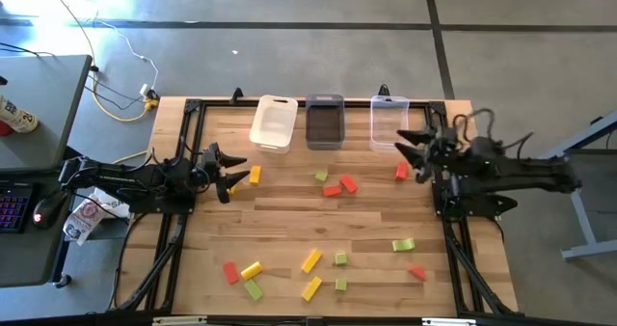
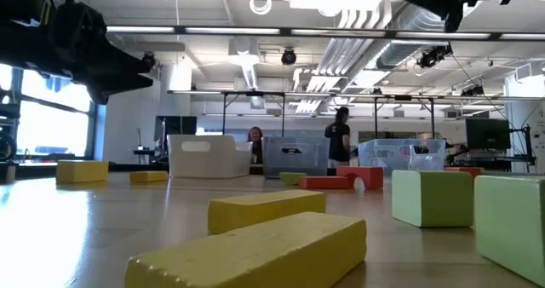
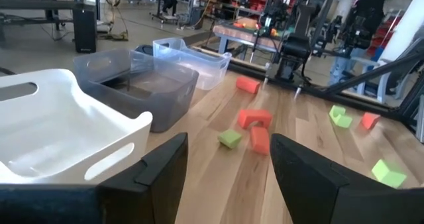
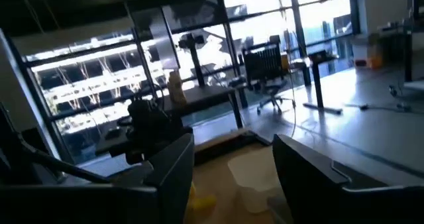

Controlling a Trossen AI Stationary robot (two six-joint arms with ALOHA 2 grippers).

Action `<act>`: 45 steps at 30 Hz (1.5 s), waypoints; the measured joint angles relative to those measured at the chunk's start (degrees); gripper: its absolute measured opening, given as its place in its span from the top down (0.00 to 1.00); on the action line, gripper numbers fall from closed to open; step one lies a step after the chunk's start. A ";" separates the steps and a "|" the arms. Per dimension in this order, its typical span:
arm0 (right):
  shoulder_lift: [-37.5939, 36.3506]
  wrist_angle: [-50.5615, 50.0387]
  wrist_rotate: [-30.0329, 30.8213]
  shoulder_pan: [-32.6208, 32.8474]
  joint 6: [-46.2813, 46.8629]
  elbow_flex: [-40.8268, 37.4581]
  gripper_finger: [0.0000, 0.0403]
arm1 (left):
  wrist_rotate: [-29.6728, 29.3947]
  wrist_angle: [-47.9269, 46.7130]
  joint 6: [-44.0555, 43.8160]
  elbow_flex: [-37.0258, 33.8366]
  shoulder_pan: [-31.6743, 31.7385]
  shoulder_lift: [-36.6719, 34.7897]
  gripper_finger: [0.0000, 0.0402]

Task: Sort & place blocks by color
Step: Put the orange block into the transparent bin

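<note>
The small solid toy blocks (image 1: 310, 260) in yellow, light green and red are all lying loose on the pale wooden table (image 1: 289, 225), none of them in a bin yet, so the sorting is looking barely begun. One cluster is sitting near the table's front edge, a red and green trio (image 1: 335, 183) is lying mid-table just before the bins, two yellow blocks are resting just beside the left arm, and a red block (image 1: 401, 172) is lying close to the right arm.

Three open plastic bins are standing in a row along the far edge: a white one (image 1: 273, 122), a grey one (image 1: 325, 122) and a clear one (image 1: 389, 122), presumably one for each colour.

The left gripper (image 1: 228, 169) is hovering at the table's left side with its fingers (image 3: 165, 171) spread apart and holding nothing, pointing across toward the bins and the red and green trio. The right gripper (image 1: 413, 150) is hanging raised at the right side, near the clear bin, its fingers (image 4: 169, 164) likewise apart and empty. Both are appearing poised to start, each near its closest block.
</note>
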 joint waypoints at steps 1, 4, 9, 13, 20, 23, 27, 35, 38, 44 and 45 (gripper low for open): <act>1.30 -1.35 0.07 0.00 1.31 0.65 0.52 | 0.00 -0.55 0.00 0.00 0.01 0.00 0.50; 5.09 -4.14 -0.14 0.00 6.09 2.32 0.52 | 0.00 -1.98 -0.77 0.00 0.00 0.00 0.50; 10.73 -7.44 -0.52 0.02 13.23 4.11 0.52 | 0.02 -2.64 -2.88 0.00 0.00 0.02 0.50; 14.71 -8.56 -1.31 0.02 16.85 4.71 0.52 | 0.02 -2.64 -3.02 0.00 0.00 0.02 0.50; 21.00 -8.57 -2.09 0.00 18.30 4.71 0.52 | 0.02 -2.62 -3.02 0.00 -0.01 0.02 0.50; 23.86 -8.57 -2.11 0.01 18.28 4.71 0.52 | 0.02 -2.62 -3.02 0.00 0.01 0.02 0.50; 27.92 -8.54 -2.11 0.02 18.28 4.71 0.52 | 0.02 -2.60 -3.21 0.00 -0.01 0.02 0.50; 35.73 -8.54 -3.05 0.00 22.74 4.71 0.52 | 0.02 -2.60 -3.15 0.00 -0.01 0.02 0.50; 38.06 -8.50 -3.46 0.02 25.19 4.71 0.52 | 0.01 -2.60 -3.19 0.00 0.00 0.02 0.50; 42.40 -8.52 -4.02 0.00 29.45 4.71 0.52 | 0.00 -2.59 -3.19 0.00 0.00 0.02 0.50; 43.06 -8.51 -4.23 0.01 29.80 4.69 0.52 | 0.01 -2.59 -3.19 0.00 0.00 0.02 0.50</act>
